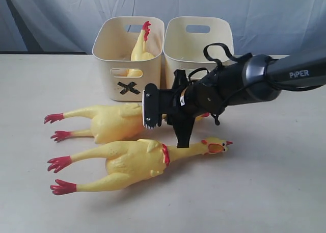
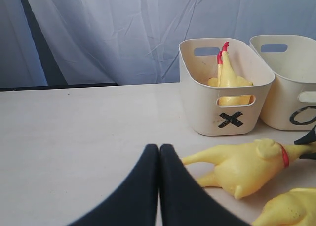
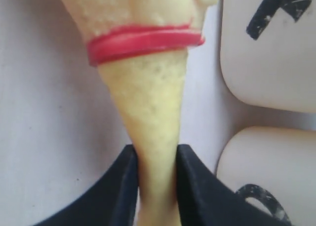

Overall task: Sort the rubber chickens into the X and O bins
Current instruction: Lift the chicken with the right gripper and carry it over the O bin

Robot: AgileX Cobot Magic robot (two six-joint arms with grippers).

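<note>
One small chicken (image 1: 140, 47) stands upright in the X bin (image 1: 109, 65), with the O bin (image 1: 224, 39) just beside it. The rear long chicken (image 1: 109, 121) and the front long chicken (image 1: 135, 161) lie side by side before the bins on a pale table (image 1: 275, 192) — a wrinkled grey-blue drape (image 1: 61, 14) hangs behind. The right gripper (image 3: 157, 161) presses its black fingers (image 3: 116, 186) against both sides of the rear long chicken's neck, while the left gripper (image 2: 159, 152) has its fingers together, holding nothing.

1 chicken (image 1: 140, 48) in X bin (image 1: 107, 76)
</note>
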